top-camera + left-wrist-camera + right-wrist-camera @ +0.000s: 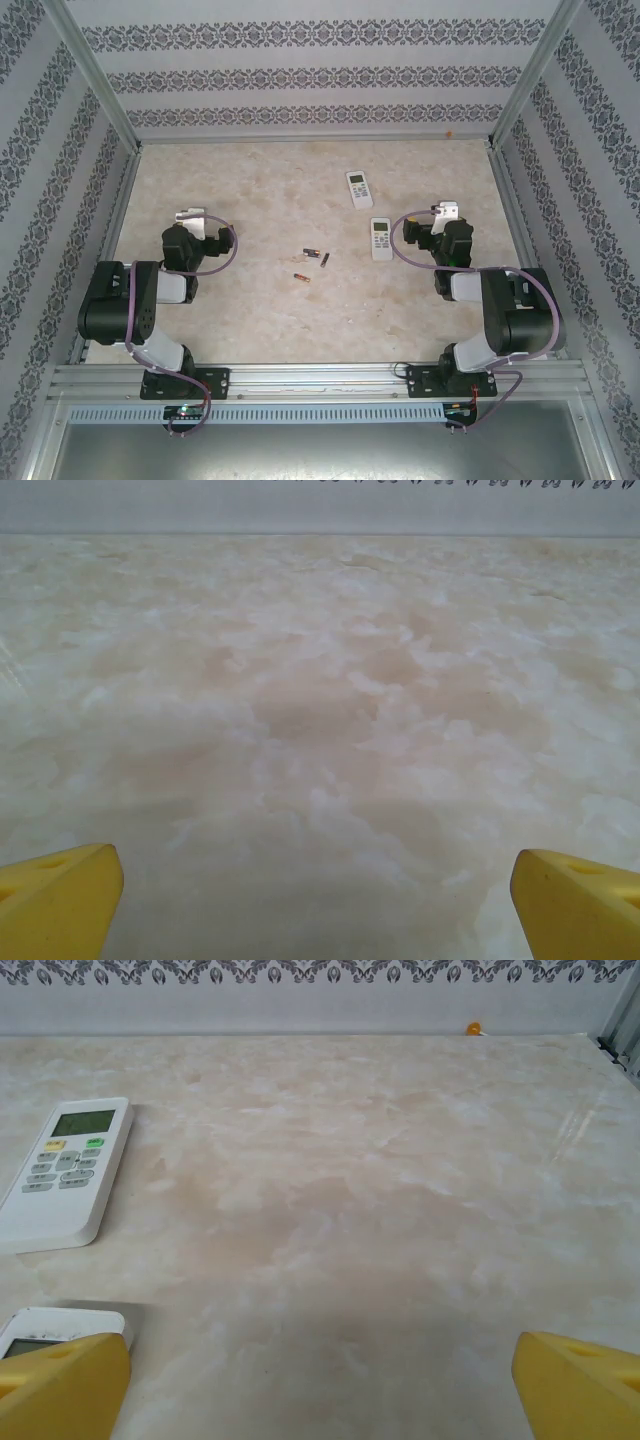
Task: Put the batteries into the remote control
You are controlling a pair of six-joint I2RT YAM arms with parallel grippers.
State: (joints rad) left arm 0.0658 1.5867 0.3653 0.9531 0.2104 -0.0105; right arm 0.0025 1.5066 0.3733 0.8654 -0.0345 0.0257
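Two white remote controls lie face up right of centre, one farther back (359, 188) and one nearer (381, 238). The batteries are tiny dark cylinders with coppery ends near the table's middle: a small cluster (315, 257) and a single one (301, 277) just in front of it. My left gripper (190, 214) stands open at the left, well apart from them, with bare table between its yellow fingers (60, 900). My right gripper (445, 210) is open just right of the nearer remote (55, 1325), whose corner shows beside its left finger (65, 1385). The farther remote (65, 1172) lies ahead on the left.
The marble-patterned table (250, 190) is boxed in by patterned walls and metal frame posts. A small orange object (473, 1029) sits at the foot of the back wall. Both arm bases are bolted to the rail (320, 380) at the near edge.
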